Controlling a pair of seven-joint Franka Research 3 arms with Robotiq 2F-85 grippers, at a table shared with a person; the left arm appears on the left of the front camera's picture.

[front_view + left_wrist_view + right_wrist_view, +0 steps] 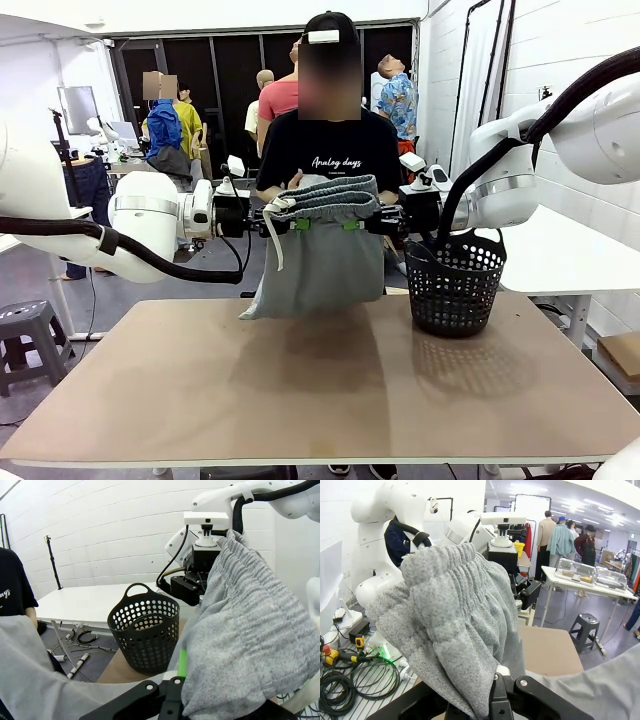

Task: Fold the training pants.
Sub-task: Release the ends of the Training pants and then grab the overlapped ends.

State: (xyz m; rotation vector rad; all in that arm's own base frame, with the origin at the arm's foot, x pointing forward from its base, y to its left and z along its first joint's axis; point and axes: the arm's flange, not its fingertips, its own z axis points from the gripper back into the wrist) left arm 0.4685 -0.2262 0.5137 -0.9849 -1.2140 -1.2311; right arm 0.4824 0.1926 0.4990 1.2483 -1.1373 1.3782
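The light grey training pants [325, 262] hang above the table's far edge, with the gathered waistband stretched across the top. A white drawstring [275, 238] dangles at the left. My left gripper [300, 224] is shut on the waistband's left part and my right gripper [352, 224] is shut on its right part. The lowest corner of the cloth hangs above the tabletop. In the left wrist view the pants [250, 640] drape over my left gripper [177, 682]. In the right wrist view the bunched waistband [455, 630] rises out of my right gripper [497, 692].
A black mesh basket [455, 285] stands on the table's far right, close to the right arm; it also appears in the left wrist view [145, 630]. A person in a black T-shirt [330, 150] stands right behind the pants. The brown tabletop [300, 390] lies bare in front.
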